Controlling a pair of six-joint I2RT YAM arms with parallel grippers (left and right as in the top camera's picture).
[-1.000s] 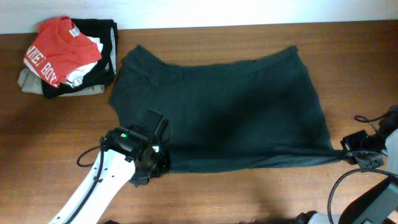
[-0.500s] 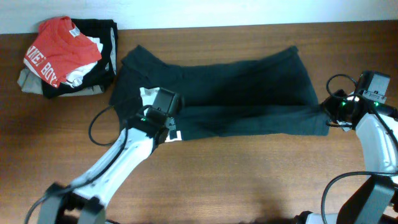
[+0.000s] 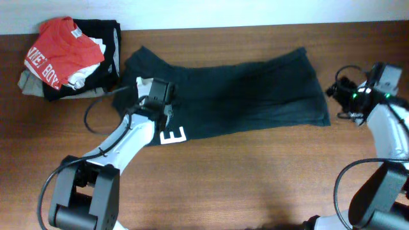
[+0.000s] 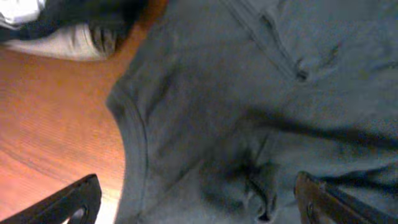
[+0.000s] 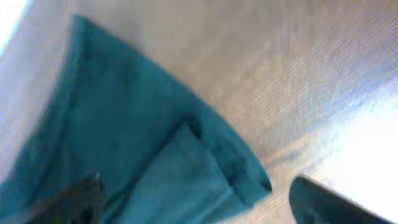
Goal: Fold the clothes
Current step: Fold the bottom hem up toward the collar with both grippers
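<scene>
At the far left a pile of other clothes is sitting on the worktop, just beside the dark T-shirt. The left hand is hovering over the shirt's left end, near a white printed letter that is showing only from overhead. Its wrist camera is showing the fingers spread wide, gripping nothing, above a sleeve hem and bunched cloth. The shirt is lying folded lengthways across the middle of the worktop. At its right edge the right hand is hanging spread too, and its blurred wrist view is revealing a doubled-over corner.
</scene>
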